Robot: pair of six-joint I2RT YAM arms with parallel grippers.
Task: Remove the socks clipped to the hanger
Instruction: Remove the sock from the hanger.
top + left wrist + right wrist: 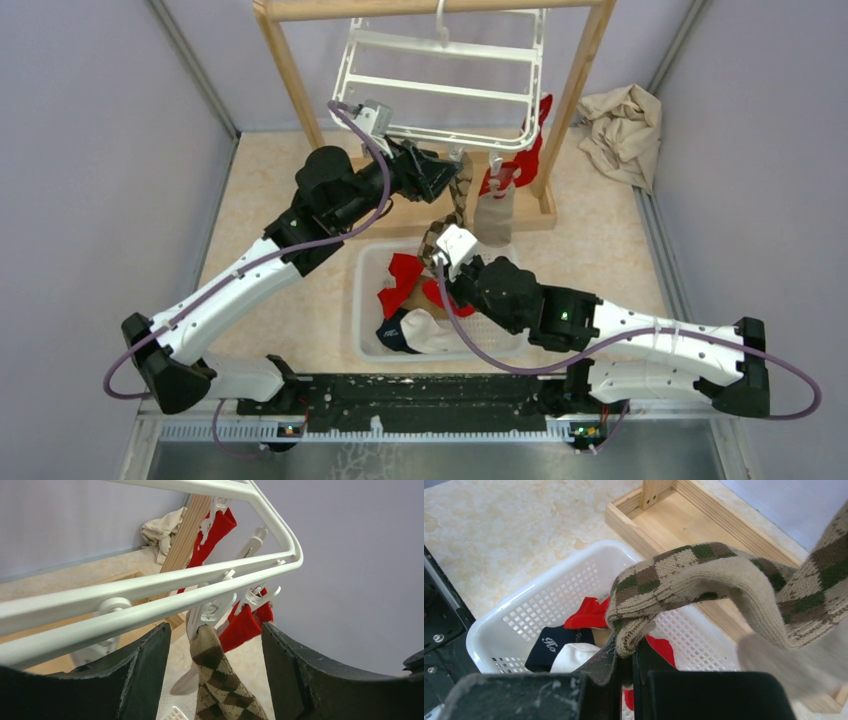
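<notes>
Checked sock hanging slack between hanger and right gripper!
Upper middle of the overhead view, the hanger holds the sock's top end in a clip on its lower bar, and the left gripper is spread wide, one finger either side of that clip. At centre frame the right gripper pinches the sock's other end over the basket. Red socks dangle at the hanger's right edge.

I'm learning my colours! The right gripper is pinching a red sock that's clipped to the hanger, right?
No. The right gripper is pinching the brown checked sock, not a red one; the right wrist view shows it. That sock is clipped to the hanger.
</notes>
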